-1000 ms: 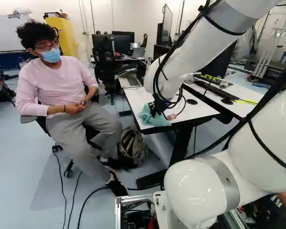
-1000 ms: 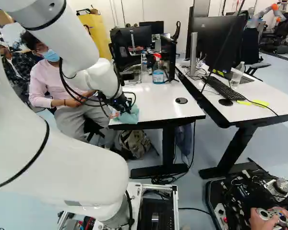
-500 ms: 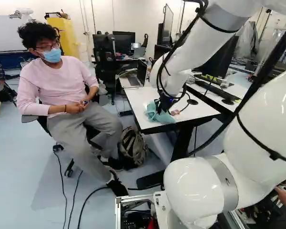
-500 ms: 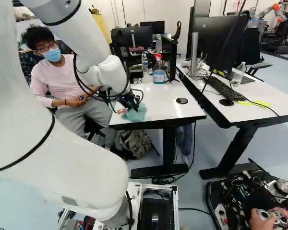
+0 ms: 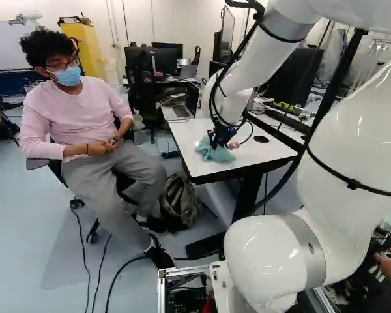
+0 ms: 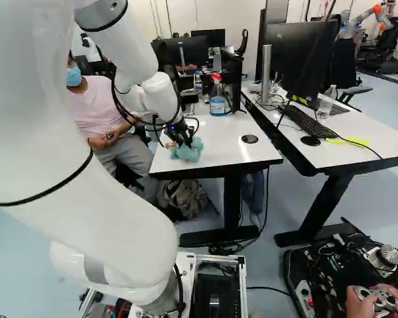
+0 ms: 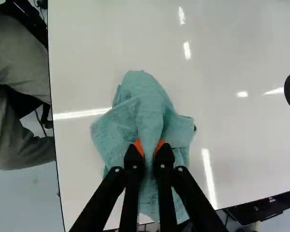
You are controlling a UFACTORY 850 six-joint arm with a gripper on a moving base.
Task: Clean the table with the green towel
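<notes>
Betw. the orange pads of the black two-finger gripper point(image 7: 149, 148), a fold of the green towel point(image 7: 141, 108) is pinched, the rest bunched on the white desktop's point(image 6: 227, 142) near end. Wiping seems in hand; next, a flat, light stroke is needed, w/ spray bottle point(image 6: 217, 105) & laptop point(image 5: 182, 110) beyond avoided.

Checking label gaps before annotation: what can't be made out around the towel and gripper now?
- Tabletop under the green towel: covered by the towel, wrist view.
- Gripping faces of the orange pads: hidden by the towel fold between them, wrist view.
- Small reddish item by the gripper: too small to identify, both base views.
- Round black disc: cut off by the edge, wrist view.
</notes>
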